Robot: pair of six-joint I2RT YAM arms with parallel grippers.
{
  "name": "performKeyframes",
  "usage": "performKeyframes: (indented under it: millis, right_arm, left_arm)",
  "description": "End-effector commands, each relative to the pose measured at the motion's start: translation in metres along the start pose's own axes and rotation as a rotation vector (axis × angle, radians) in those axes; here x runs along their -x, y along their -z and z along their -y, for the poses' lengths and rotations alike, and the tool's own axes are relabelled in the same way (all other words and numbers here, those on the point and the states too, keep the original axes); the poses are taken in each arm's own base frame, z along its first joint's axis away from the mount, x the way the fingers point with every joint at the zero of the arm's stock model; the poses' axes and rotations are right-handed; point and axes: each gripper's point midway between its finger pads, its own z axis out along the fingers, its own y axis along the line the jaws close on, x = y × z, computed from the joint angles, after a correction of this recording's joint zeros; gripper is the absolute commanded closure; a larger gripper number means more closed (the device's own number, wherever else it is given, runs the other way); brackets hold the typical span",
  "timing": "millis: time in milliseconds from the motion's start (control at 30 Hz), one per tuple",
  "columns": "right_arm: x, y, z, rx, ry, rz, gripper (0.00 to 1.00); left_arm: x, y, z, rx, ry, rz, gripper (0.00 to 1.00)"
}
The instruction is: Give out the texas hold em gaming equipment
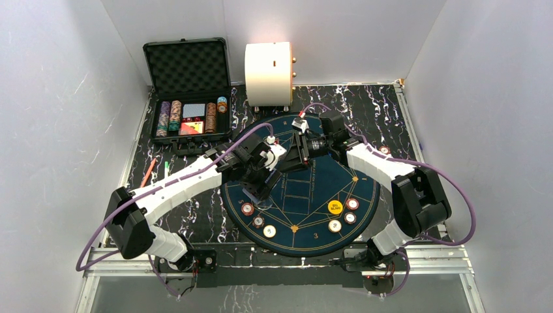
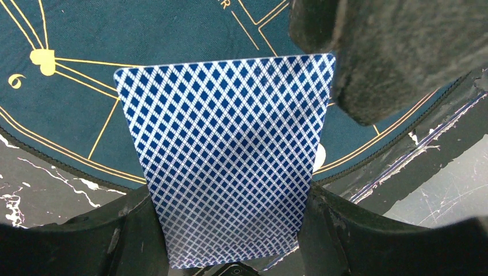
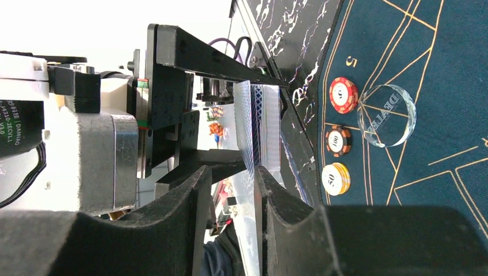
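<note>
Right wrist view: right gripper (image 3: 233,178) jaws apart, empty and short of the blue-backed deck (image 3: 253,126), which sits edge-on with its long axis running straight ahead. Left gripper (image 2: 233,253) clamps the far end.

Blue diamond-backed cards (image 2: 230,161) aloft over the mat (image 1: 313,218) (chips (image 3: 343,95) flat near its rim)

White arm links (image 1: 175,184), black joints (image 1: 134,229), purple cables (image 1: 471,212), black padded tool fingers (image 3: 172,224).

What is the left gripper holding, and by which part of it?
A blue-backed deck of cards, pinched at its long sides near the lower end by the left gripper.
</note>
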Motion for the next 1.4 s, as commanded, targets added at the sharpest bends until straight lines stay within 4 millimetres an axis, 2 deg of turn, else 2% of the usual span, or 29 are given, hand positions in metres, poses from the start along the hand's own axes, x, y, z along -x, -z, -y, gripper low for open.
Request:
performKeyframes:
  millis: [0,467,733,933,1067,1133,1367]
  right_arm:
    - [-0.002,-0.002,-0.009,0.042,0.027,-0.013,0.61]
    - [-0.005,-0.008,-0.009,0.067,-0.026,-0.009,0.67]
    - [-0.006,-0.007,0.004,0.008,-0.007,-0.005,0.69]
    - [-0.003,-0.002,0.015,-0.053,0.015,-0.001,0.51]
    - [-0.002,-0.006,0.017,-0.055,0.026,-0.006,0.47]
    - [-0.001,-0.009,0.019,-0.052,0.017,-0.010,0.50]
    - [0.000,-0.015,0.020,-0.038,0.013,-0.013,0.72]
  left_arm:
    - [0.002,0.006,0.003,-0.017,0.012,0.007,1.00]
    - [-0.001,0.001,0.002,-0.014,0.015,-0.026,1.00]
    - [-0.002,0.003,0.003,-0.017,0.014,-0.028,1.00]
    - [0.000,0.007,0.004,-0.023,0.007,-0.017,1.00]
    - [0.002,0.007,0.005,-0.028,0.005,-0.015,1.00]
    - [0.002,0.007,0.005,-0.033,0.006,-0.018,1.00]
    - [0.001,0.006,0.006,-0.035,0.006,-0.024,1.00]
